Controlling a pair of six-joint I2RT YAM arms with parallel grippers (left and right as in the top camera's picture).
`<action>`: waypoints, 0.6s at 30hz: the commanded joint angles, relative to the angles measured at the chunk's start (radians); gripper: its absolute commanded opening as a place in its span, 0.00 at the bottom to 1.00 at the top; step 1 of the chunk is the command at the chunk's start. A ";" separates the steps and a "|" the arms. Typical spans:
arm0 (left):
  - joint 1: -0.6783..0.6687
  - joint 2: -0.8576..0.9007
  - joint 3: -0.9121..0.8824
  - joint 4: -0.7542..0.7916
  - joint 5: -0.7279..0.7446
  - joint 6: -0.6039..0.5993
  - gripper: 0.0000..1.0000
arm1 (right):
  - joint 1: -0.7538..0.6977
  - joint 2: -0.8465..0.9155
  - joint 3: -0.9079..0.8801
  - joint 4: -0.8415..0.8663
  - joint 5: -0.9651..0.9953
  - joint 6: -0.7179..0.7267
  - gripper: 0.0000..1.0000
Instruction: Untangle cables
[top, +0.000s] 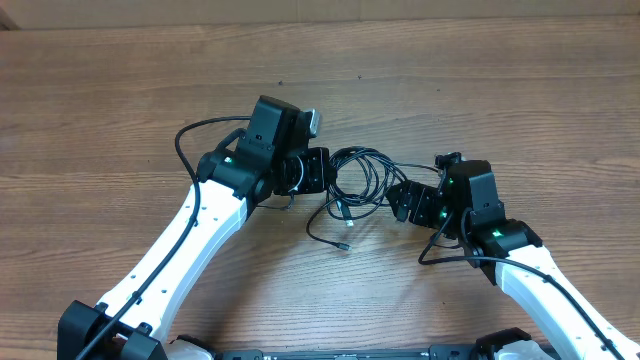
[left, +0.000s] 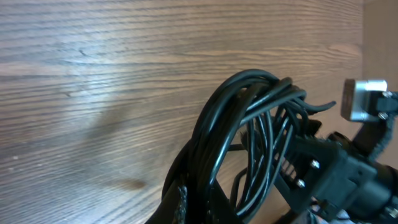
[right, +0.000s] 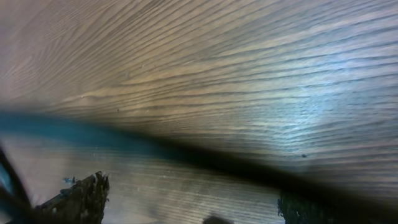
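Observation:
The cables (top: 362, 176) form a coiled black bundle at mid-table, with one loose tail ending in a small plug (top: 346, 243) nearer the front. My left gripper (top: 318, 172) is at the bundle's left side and shut on the cables; in the left wrist view the loops (left: 249, 118) rise out of the closed left gripper (left: 199, 202). My right gripper (top: 405, 198) is at the bundle's right edge, open. In the right wrist view its fingertips (right: 81, 198) stand wide apart with bare wood between them. A blurred dark strand (right: 186, 152) crosses just beyond them.
The wooden table (top: 480, 90) stretches all round the bundle. The right arm's black gripper body (left: 339, 174) shows close behind the loops in the left wrist view. Thicker black arm cables (top: 200, 130) arc beside each wrist.

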 joint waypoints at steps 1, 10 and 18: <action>0.003 -0.021 0.019 0.004 0.090 -0.011 0.04 | -0.004 0.027 0.007 0.006 0.085 0.019 0.87; 0.019 -0.021 0.019 -0.007 0.010 0.056 0.04 | -0.006 0.121 0.007 -0.051 0.231 0.024 0.88; 0.113 -0.021 0.019 -0.057 -0.017 0.056 0.04 | -0.034 0.122 0.007 -0.119 0.346 0.128 0.88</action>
